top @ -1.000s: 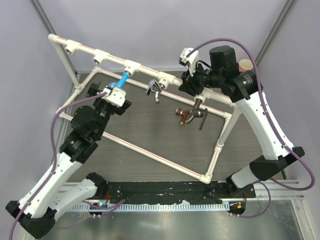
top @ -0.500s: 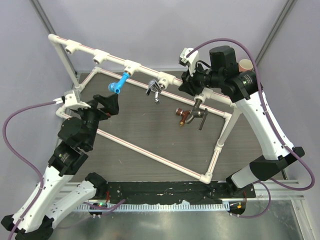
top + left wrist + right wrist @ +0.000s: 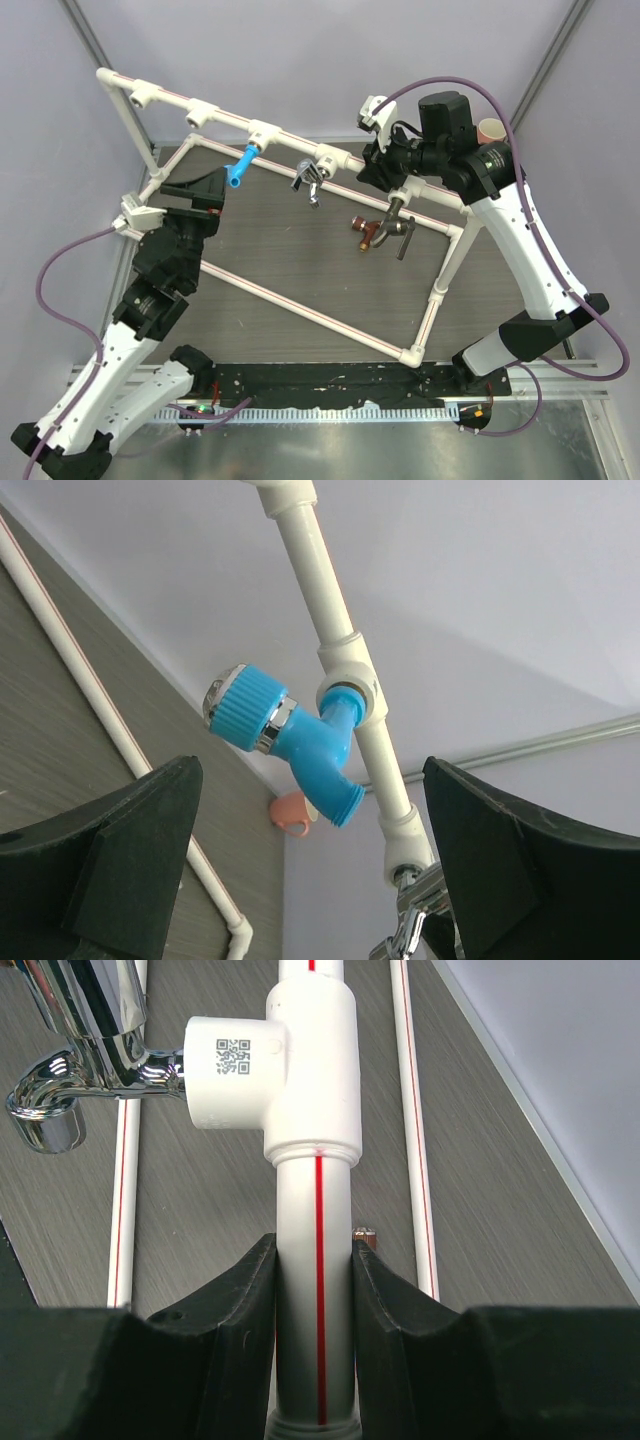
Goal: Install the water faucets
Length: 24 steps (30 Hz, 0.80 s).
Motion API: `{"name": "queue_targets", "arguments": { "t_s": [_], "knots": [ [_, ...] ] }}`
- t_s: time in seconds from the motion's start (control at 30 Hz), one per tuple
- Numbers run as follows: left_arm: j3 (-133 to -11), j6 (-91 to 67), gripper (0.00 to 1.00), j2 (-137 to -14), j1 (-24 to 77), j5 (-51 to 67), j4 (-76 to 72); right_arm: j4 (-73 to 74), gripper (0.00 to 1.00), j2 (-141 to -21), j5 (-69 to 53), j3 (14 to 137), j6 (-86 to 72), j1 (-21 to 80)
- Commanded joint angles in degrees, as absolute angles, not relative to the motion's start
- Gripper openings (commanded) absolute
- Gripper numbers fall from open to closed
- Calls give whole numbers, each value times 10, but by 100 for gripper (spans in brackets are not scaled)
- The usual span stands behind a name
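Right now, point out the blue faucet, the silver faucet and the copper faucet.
blue faucet (image 3: 245, 706): left wrist view, ribbed handle.
silver faucet (image 3: 42, 1112): right wrist view, spout.
copper faucet (image 3: 364, 232): top external view, body.

Pale lilac walls (image 3: 300, 50) boxed in a dark wood-grain tabletop (image 3: 290, 245), with a shiny metal sheet (image 3: 330, 450) along the near edge.

Faucets (image 3: 309, 181) 4: blue (image 3: 238, 168), silver, dark grey (image 3: 404, 235), copper (image 3: 364, 233), one each. Tee sockets (image 3: 200, 113) visible: 4. Arms 2: left (image 3: 125, 345), right (image 3: 530, 250). Pipe frame (image 3: 300, 308) 1. Cup (image 3: 491, 130) 1.
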State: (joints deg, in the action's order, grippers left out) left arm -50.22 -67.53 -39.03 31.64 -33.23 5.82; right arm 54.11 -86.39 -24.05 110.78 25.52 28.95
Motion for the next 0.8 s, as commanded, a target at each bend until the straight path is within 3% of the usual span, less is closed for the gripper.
{"name": "queue_targets", "arguments": {
  "t_s": [0.0,0.53,0.77],
  "knots": [
    [-506,-778,96,-421,288,-302,18,535,1,-882,-254,1094,239,294],
    [-496,-862,84,-499,248,-243,-74,535,1,-879,-252,1090,242,294],
    [-495,-860,54,-493,239,-243,-81,535,1,-880,-252,1089,242,294]
  ]
}}
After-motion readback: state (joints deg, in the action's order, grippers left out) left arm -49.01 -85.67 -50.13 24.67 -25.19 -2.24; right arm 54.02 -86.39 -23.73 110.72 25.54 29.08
